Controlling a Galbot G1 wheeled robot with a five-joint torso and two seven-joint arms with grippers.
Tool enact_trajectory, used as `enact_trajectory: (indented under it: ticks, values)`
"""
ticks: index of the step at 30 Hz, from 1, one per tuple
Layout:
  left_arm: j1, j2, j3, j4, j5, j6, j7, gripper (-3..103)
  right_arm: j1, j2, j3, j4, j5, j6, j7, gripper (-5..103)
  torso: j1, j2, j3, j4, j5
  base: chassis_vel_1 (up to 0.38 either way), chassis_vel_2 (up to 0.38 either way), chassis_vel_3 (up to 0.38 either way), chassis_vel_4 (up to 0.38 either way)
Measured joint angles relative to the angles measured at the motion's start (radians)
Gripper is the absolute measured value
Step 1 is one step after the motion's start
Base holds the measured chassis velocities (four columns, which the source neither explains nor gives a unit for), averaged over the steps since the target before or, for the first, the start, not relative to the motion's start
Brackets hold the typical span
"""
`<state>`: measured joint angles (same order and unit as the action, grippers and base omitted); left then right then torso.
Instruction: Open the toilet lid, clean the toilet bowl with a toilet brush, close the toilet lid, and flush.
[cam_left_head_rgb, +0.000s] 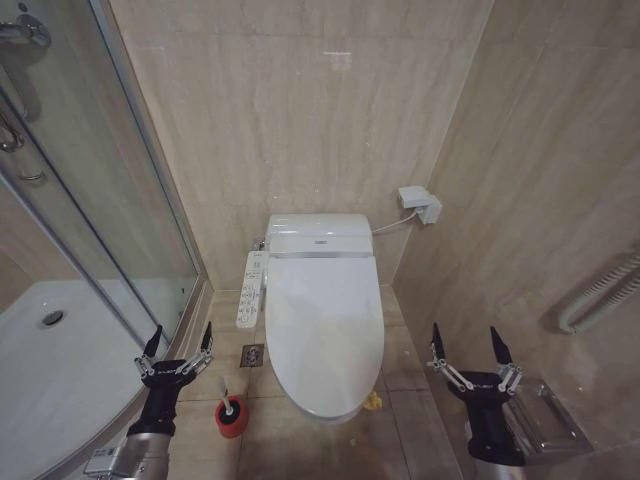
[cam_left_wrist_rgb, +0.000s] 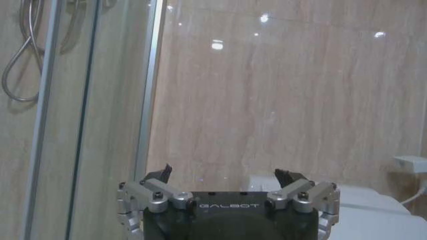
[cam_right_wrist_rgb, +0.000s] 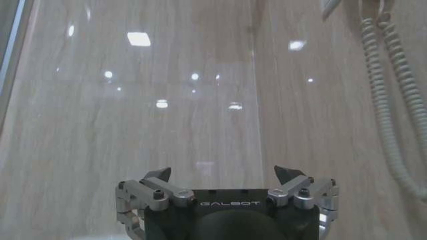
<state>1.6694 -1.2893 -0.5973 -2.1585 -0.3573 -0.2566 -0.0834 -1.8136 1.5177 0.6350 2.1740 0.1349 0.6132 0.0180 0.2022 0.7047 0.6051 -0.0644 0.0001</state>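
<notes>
**A:** State wall and floor finish.

**B:** Beige stone-look wall tiles (cam_left_head_rgb: 300, 100) with faint vertical veining, glossy; ceiling lights reflect as bright spots. Floor tiles (cam_left_head_rgb: 400, 370) in the same tone, with a small square floor drain (cam_left_head_rgb: 252, 355).

**A:** Fixtures to the left?

**B:** Curved glass shower enclosure (cam_left_head_rgb: 110, 200) in a metal frame, above a white shower tray (cam_left_head_rgb: 60, 370) with a round drain. A shower hose (cam_left_wrist_rgb: 20, 65) hangs behind the glass.

**A:** To the right?

**B:** White wall socket box (cam_left_head_rgb: 420, 203) with a cable, a white ribbed hose (cam_left_head_rgb: 600, 290) on the side wall, and a metal holder (cam_left_head_rgb: 555, 418) below it.
</notes>
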Motion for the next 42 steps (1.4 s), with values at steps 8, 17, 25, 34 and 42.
enact_trajectory:
  ticks: [8, 17, 25, 34, 42]
  values:
    - [-0.062, 0.004, 0.028, 0.080, -0.005, -0.003, 0.000, 100, -0.016, -0.001, -0.035, -0.107, -0.101, -0.013, 0.013, 100, 0.001, 0.000, 0.000, 0.0005, -0.0002, 0.014, -0.021, -0.014, 0.011]
    - [-0.136, 0.016, 0.061, 0.152, -0.024, -0.010, 0.000, 100, 0.004, -0.024, -0.052, -0.340, -0.175, -0.009, 0.014, 100, 0.001, 0.000, 0.000, 0.0002, 0.0000, -0.004, 0.004, 0.003, -0.006]
    - [-0.176, 0.021, 0.065, 0.197, -0.031, -0.012, 0.001, 100, 0.097, -0.024, -0.054, -0.573, -0.196, 0.030, -0.031, 100, 0.001, 0.000, 0.000, 0.0003, 0.0000, 0.000, 0.000, 0.000, 0.000]
    - [-0.194, 0.020, 0.053, 0.242, -0.029, -0.012, 0.002, 100, 0.241, -0.013, -0.068, -0.761, -0.177, 0.058, -0.069, 100, 0.001, 0.000, 0.000, 0.0004, -0.0001, 0.000, 0.000, 0.000, 0.000]
    - [-0.199, 0.013, 0.034, 0.273, -0.023, -0.012, 0.002, 100, 0.300, -0.023, -0.088, -0.850, -0.074, 0.088, -0.162, 100, 0.001, 0.000, 0.000, 0.0003, -0.0002, 0.000, 0.000, 0.000, 0.000]
